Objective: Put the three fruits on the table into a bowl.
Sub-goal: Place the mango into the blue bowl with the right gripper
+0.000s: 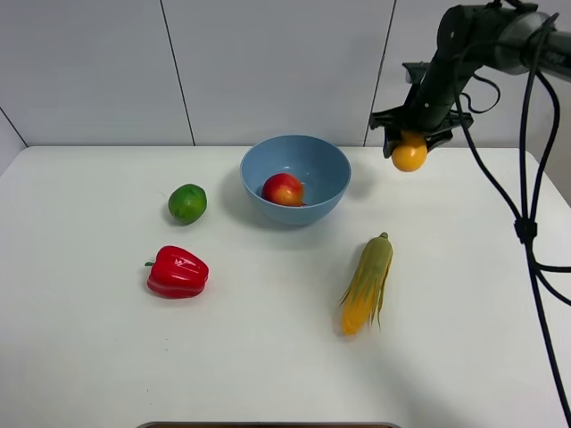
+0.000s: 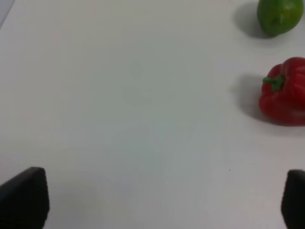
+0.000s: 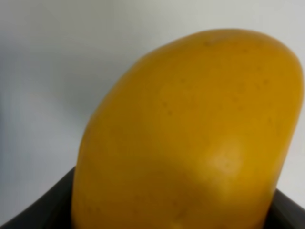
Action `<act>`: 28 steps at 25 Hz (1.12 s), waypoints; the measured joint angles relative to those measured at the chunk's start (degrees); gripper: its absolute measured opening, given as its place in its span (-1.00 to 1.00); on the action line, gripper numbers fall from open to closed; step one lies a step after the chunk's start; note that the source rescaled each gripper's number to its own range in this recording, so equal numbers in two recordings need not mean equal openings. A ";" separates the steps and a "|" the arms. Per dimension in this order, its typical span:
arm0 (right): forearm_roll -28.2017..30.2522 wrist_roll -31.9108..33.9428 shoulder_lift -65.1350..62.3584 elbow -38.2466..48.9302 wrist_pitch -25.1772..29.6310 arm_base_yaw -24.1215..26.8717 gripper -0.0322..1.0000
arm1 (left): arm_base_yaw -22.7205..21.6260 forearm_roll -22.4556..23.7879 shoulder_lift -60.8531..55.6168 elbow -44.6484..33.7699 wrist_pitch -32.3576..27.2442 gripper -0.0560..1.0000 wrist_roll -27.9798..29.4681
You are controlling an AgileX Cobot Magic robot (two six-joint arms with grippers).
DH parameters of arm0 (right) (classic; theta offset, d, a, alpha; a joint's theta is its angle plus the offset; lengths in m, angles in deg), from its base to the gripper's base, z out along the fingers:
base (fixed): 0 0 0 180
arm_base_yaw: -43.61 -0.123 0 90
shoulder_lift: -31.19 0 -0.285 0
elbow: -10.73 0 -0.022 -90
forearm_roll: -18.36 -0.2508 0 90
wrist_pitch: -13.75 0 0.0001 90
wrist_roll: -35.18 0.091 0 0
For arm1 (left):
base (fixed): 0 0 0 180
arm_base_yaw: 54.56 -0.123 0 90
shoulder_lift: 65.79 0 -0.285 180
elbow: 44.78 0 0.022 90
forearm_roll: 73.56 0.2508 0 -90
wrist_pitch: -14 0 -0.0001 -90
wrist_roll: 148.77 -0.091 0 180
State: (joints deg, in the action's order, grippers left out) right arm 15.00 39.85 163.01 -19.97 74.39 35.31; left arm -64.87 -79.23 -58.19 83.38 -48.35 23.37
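The light-blue bowl [image 1: 312,160] stands at the back middle of the white table [image 1: 268,357]. The round red fruit [image 1: 283,189] lies inside it. My right gripper [image 1: 411,143] is shut on the yellow-orange oblong fruit [image 1: 409,155] and holds it in the air to the right of the bowl. That fruit fills the right wrist view [image 3: 190,133]. The green lime [image 1: 187,203] lies on the table left of the bowl; it also shows in the left wrist view [image 2: 279,15]. My left gripper [image 2: 162,200] is open over bare table and is not in the high view.
A red bell pepper [image 1: 177,272] lies in front of the lime and also shows in the left wrist view [image 2: 284,90]. A corn cob with green husk [image 1: 367,283] lies right of centre. Black cables [image 1: 526,223] hang at the right edge.
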 joint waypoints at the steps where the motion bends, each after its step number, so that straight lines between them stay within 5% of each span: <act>1: 0.00 -0.08 -1.03 0.00 -0.21 -0.15 -0.94 | 0.00 0.00 0.00 0.00 0.00 1.00 0.00; 17: -2.59 -4.67 -3.73 0.00 -10.19 -14.33 -0.94 | 0.00 0.00 0.00 0.00 0.00 1.00 0.07; 28: -2.77 -4.67 3.11 0.00 -11.67 -16.84 -0.94 | 0.00 0.00 0.00 0.00 0.00 1.00 -0.01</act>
State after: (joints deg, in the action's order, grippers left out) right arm 12.23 35.18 166.12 -19.97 62.73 18.47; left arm -64.87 -79.23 -58.19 83.38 -48.35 23.36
